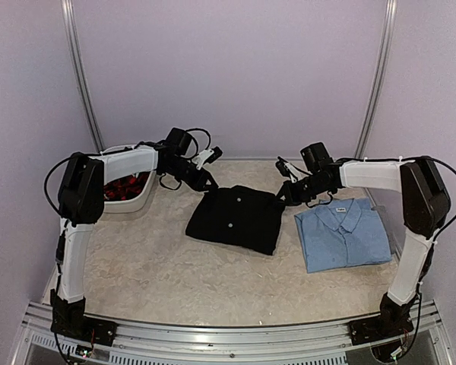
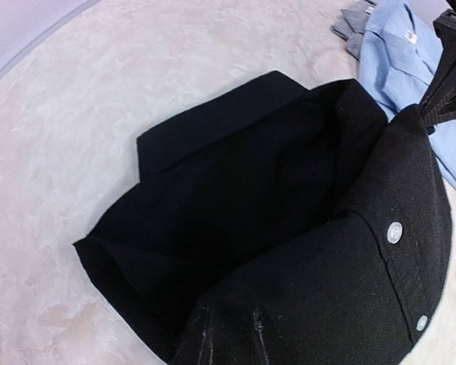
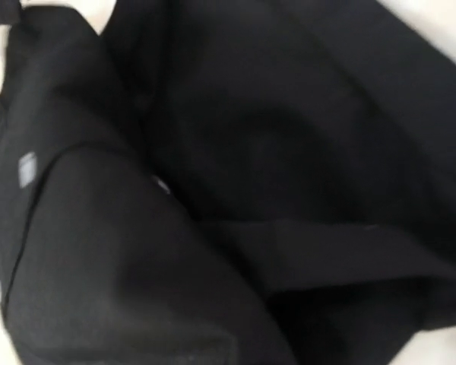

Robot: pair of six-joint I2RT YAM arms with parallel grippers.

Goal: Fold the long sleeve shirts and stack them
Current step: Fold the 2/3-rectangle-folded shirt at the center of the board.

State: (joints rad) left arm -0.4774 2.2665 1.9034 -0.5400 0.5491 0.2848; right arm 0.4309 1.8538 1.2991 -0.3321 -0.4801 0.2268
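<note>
The left gripper (image 1: 204, 181) and right gripper (image 1: 283, 196) each clamp a far corner of the black shirt (image 1: 235, 217), which is stretched between their jaws. The blue shirt (image 1: 342, 232) lies folded just outside the right jaws.

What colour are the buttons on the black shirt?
White; the buttons show best against the black shirt in the left wrist view.

Arms (image 1: 129, 161) (image 1: 372, 175) extended, fingers (image 2: 452, 76) seemingly closed.

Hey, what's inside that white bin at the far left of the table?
Red objects show inside the white bin, too small to identify. The left arm crosses above it and covers the rest of its contents.
</note>
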